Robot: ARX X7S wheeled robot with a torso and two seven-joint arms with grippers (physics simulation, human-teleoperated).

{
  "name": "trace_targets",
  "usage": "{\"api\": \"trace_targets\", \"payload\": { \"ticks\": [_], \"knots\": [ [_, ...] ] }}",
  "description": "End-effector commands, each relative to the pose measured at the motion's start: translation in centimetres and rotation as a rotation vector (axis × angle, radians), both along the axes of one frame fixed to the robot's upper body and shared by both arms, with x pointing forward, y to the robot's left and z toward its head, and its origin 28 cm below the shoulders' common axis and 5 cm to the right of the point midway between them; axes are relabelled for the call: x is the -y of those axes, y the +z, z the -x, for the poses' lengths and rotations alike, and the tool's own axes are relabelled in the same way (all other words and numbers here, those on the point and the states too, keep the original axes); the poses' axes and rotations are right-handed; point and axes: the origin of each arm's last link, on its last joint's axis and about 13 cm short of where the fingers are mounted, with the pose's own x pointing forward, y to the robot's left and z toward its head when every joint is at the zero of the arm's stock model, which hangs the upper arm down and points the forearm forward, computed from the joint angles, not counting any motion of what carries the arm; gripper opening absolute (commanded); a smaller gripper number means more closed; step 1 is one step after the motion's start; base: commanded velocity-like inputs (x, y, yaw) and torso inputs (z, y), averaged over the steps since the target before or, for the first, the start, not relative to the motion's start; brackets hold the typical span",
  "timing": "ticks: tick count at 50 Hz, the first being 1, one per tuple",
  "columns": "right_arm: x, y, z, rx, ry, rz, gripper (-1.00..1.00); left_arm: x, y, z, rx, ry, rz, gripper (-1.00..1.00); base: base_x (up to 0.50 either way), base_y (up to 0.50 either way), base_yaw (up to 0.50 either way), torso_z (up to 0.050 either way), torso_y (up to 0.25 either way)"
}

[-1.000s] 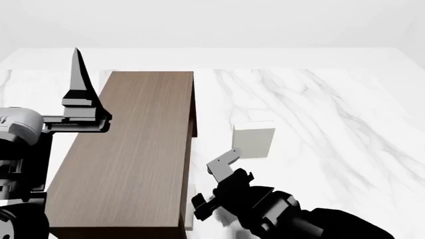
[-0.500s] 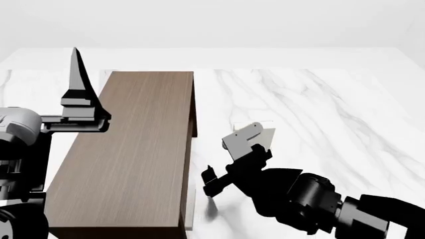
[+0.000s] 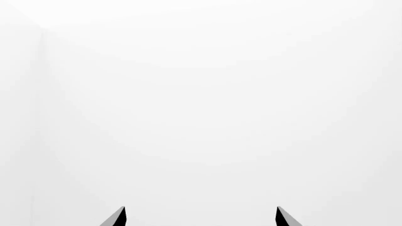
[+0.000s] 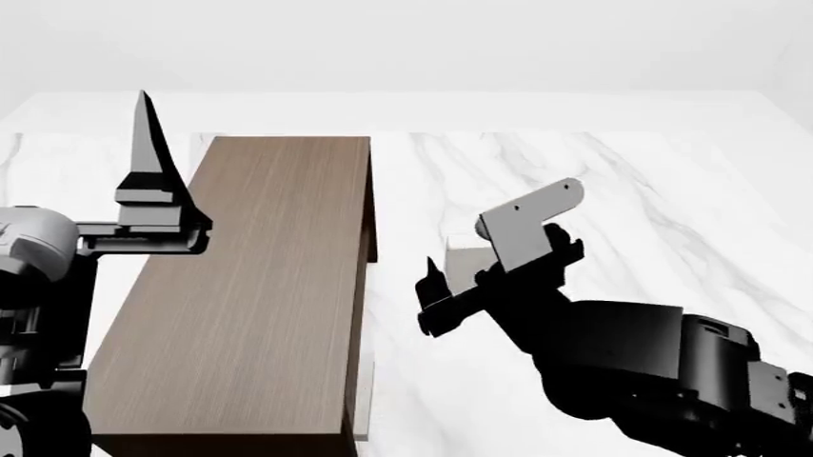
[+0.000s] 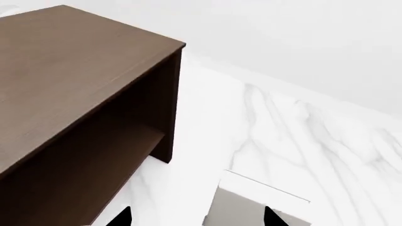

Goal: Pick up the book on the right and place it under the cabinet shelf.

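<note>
White marble with grey veins makes up the table top [image 4: 661, 190], and a plain pale wall is seen behind it. At the far left, the left gripper [image 4: 148, 171] is held up beside the cabinet, pointing upward; its two dark fingertips [image 3: 116, 217] are seen wide apart, with nothing between them. Next comes the cabinet shelf [image 4: 254, 286], a tall dark brown wooden box with a flat top and an open space under its shelf [image 5: 107, 155]. To its right, the white book [image 4: 460, 259] stands upright on the marble, near the cabinet but not touching it. The right gripper [image 4: 489, 257] is held in front of the book and hides part of it. Its jaws are spread wide, and nothing is held.
</note>
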Motion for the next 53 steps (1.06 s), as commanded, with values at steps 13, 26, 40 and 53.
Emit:
{"api": "trace_targets", "payload": {
  "ticks": [13, 26, 40, 53],
  "knots": [
    [1.4, 4.0, 7.2, 0.358, -0.075, -0.186, 1.0, 0.4, 0.0, 0.3, 0.0, 0.024, -0.051, 1.0, 0.0, 0.0, 0.0, 0.0, 0.0],
    [2.2, 5.0, 10.6, 0.488, -0.137, -0.244, 1.0, 0.6, 0.4, 0.6, 0.024, 0.043, -0.04, 1.0, 0.0, 0.0, 0.0, 0.0, 0.0],
    [3.1, 6.4, 13.0, 0.606, -0.204, -0.322, 1.0, 0.4, 1.3, 1.6, 0.072, 0.044, 0.021, 1.0, 0.0, 0.0, 0.0, 0.0, 0.0],
    [3.5, 6.9, 14.2, 0.701, -0.201, -0.391, 1.0, 0.5, 1.5, 2.0, 0.09, 0.033, 0.03, 1.0, 0.0, 0.0, 0.0, 0.0, 0.0]
  ]
}}
